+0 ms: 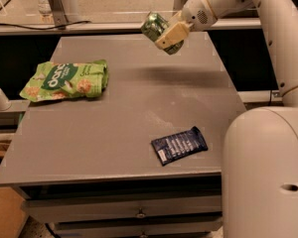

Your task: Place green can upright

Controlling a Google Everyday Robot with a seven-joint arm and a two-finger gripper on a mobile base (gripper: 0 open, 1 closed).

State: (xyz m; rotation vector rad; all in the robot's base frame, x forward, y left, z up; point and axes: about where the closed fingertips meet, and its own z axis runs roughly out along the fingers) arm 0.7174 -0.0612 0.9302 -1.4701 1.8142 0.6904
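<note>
One risk: green can (153,25) toppling.
Gripper (165,33) clamps it tilted, high above far tabletop (119,128); let go so, it likely rolls away.

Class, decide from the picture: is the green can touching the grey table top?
Apart. The camera view shows the gripper holding the green can tilted in the air over the far side of the table, its shadow separate below.

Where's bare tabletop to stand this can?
The gripper holds the green can above the far right of the table. Bare: the far strip beneath it, the middle between the green snack bag and the dark blue packet, and the near-left corner. Crowded: left edge, near right.
</note>
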